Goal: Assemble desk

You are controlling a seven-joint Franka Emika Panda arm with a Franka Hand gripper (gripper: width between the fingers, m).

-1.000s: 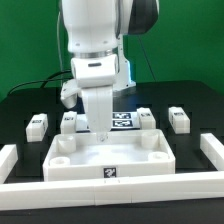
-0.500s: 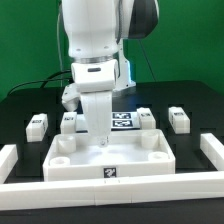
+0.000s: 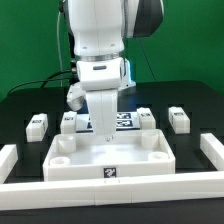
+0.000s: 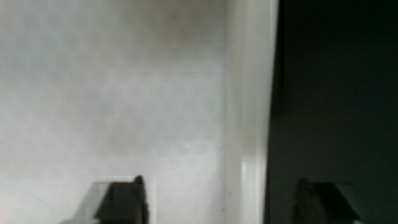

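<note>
Desk status: unassembled. The tabletop (image 3: 75, 170) lies flat on the black worktop (image 3: 25, 100), rim up, in the middle of the exterior view. It carries a black-and-white tag on its near wall.

Four square legs lie loose on the worktop in a row just behind the tabletop, none seated in a socket. Counting from the exterior view's left:
- first leg (image 3: 37, 125)
- second leg (image 3: 69, 122)
- third leg (image 3: 146, 118)
- fourth leg (image 3: 179, 119)

The marker board (image 3: 124, 122) lies flat between the second and third legs, partly hidden behind my wrist.

Low white border bars frame the work area: the left bar (image 3: 10, 158) and the right bar (image 3: 212, 150) at the exterior view's edges, and the front bar (image 3: 60, 190) along the near side.

Arm position: my arm (image 3: 98, 40) reaches straight down over the far side of the tabletop, near its middle.

Jaw state: my jaws stand apart and grip nothing. In the wrist view my two dark fingers (image 4: 121, 200) are well separated, and the far rim (image 4: 253, 100) runs between them. One finger is over the white inside of the tabletop, the other over the dark worktop beyond the rim. Neither finger visibly touches the rim
</note>
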